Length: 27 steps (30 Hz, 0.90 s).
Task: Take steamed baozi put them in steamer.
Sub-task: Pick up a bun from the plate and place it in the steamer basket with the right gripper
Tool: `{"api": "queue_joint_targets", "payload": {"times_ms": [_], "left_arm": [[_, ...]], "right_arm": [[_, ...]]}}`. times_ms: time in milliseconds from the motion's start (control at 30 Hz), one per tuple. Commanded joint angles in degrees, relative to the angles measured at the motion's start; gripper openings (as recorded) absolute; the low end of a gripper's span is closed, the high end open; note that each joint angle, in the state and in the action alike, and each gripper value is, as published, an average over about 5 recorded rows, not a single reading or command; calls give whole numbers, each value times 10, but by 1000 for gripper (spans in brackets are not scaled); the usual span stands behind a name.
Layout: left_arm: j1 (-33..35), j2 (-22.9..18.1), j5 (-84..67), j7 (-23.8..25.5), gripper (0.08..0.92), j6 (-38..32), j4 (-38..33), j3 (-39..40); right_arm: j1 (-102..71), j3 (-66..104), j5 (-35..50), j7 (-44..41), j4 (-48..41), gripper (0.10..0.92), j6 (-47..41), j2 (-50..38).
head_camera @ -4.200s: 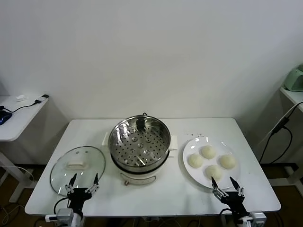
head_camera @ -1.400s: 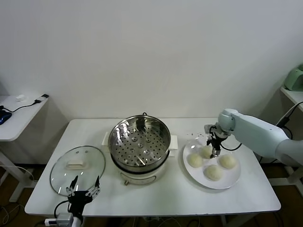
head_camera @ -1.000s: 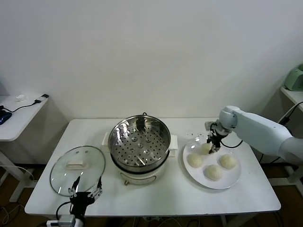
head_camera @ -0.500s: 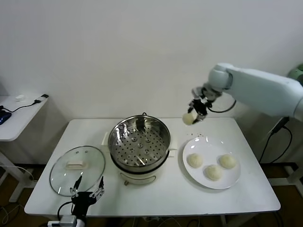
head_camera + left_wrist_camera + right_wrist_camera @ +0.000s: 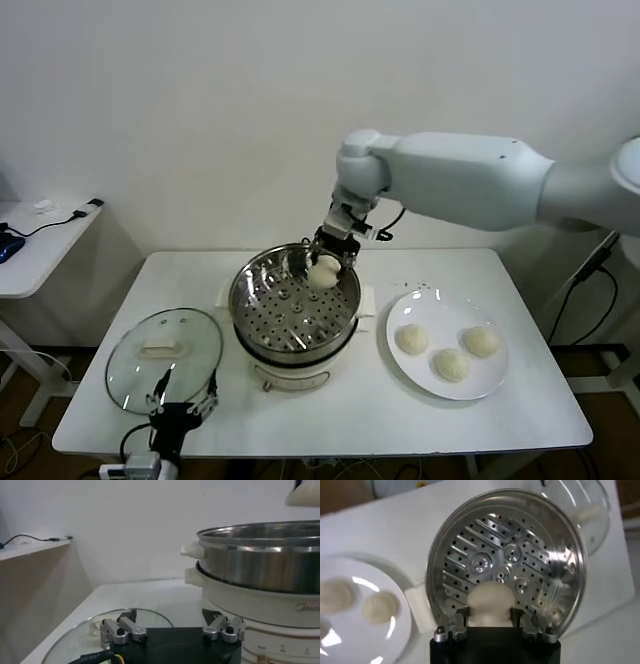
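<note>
My right gripper [image 5: 326,262] is shut on one cream-white baozi [image 5: 323,271] and holds it above the far right part of the steel steamer [image 5: 294,304]. In the right wrist view the baozi [image 5: 489,603] sits between the fingers [image 5: 457,619] over the perforated tray [image 5: 503,567]. Three more baozi [image 5: 413,339] [image 5: 451,364] [image 5: 481,342] lie on the white plate [image 5: 432,305]. My left gripper [image 5: 182,398] is open and empty at the table's front edge, near the glass lid [image 5: 164,358].
The glass lid lies flat at the front left of the white table [image 5: 340,410]. A side table [image 5: 30,250] with cables stands at the far left. In the left wrist view the steamer [image 5: 260,562] stands close beside the gripper [image 5: 172,623].
My right gripper closed on a baozi on the plate, lifted it and carried it left to above the steamer. The plate now holds three. The left gripper stayed almost still at the front edge.
</note>
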Motion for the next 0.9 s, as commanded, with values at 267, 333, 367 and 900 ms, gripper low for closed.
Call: {"api": "queue_joint_targets", "payload": {"times_ms": [267,333,367,900], "left_arm": [[-3,2,-2,-8,823,0,5,-3],[-6,4,-2,-8,823,0,7,-3],[-7,4,-2,-8,823,0,8,-3],[-12,5,-5,-8,823,2,5,-4]], "right_arm": [[-146,104,-213,65,-242,568,188,122],[-153,111,-219,68,-264,568,194,133],[-155,113,-222,69,-273,568,196,137],[-127,93,-135,37,-296,769,208,150]]}}
